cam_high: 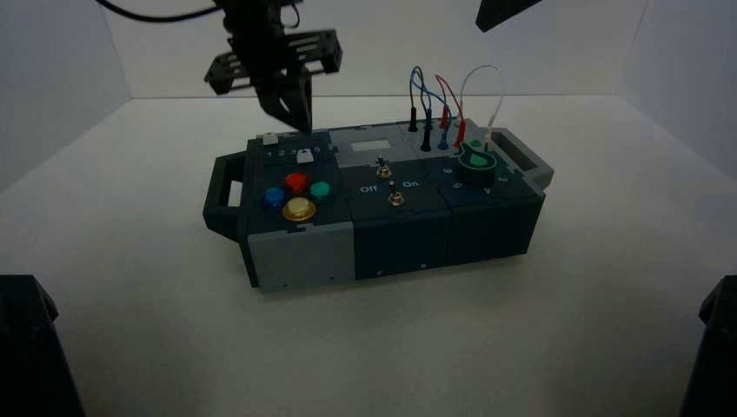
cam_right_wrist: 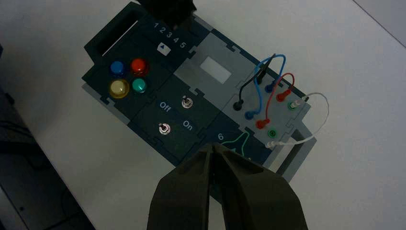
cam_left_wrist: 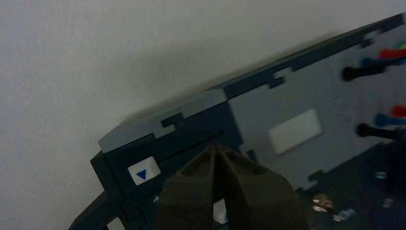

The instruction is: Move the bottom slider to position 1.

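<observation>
The bottom slider's white cap (cam_high: 304, 156) (cam_right_wrist: 163, 48) carries a blue triangle and sits beside the middle digits of the white "1 2 3 4 5" scale (cam_right_wrist: 169, 35). Position 1 (cam_right_wrist: 155, 25) is the digit at the handle end of the scale. My left gripper (cam_high: 298, 122) (cam_left_wrist: 215, 149) is shut with nothing in it and hangs point down over the slider panel, just behind the bottom slider. A sliver of that cap (cam_left_wrist: 220, 212) shows between its fingers. The top slider's cap (cam_high: 270, 138) (cam_left_wrist: 143, 171) rests at the handle end. My right gripper (cam_right_wrist: 212, 147) is shut, high above the knob end.
Blue, red, green and yellow buttons (cam_high: 297, 193) lie in front of the sliders. Two toggle switches (cam_high: 382, 163) with "Off" and "On" lettering occupy the box's middle. The green knob (cam_high: 475, 161) and looped wires (cam_high: 443, 95) stand at the right end. The right arm (cam_high: 502, 10) hangs at the top.
</observation>
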Action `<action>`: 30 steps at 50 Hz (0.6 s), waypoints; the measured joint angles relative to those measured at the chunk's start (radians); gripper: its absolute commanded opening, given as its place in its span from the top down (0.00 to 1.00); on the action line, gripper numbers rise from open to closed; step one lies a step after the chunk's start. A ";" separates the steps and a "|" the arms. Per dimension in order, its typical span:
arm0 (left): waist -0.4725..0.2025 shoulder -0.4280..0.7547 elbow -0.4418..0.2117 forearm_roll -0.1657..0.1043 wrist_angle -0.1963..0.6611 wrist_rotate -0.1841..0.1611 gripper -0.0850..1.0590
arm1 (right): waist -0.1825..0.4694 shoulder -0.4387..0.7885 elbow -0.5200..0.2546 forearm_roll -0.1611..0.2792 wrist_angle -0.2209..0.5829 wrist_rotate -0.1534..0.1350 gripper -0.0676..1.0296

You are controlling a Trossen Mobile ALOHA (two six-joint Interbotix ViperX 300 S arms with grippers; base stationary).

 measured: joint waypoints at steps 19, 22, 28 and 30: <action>0.006 0.037 -0.003 -0.002 -0.005 0.000 0.95 | 0.000 0.000 0.002 -0.002 0.005 0.000 0.96; 0.014 0.035 0.000 -0.002 -0.009 0.000 0.95 | 0.000 0.000 0.002 -0.002 0.005 0.000 0.96; 0.038 0.023 0.012 0.000 -0.012 0.000 0.95 | 0.000 0.000 0.002 0.000 0.005 0.000 0.96; 0.044 0.020 0.015 0.000 -0.011 0.002 0.95 | 0.000 0.000 0.002 0.000 0.006 0.002 0.96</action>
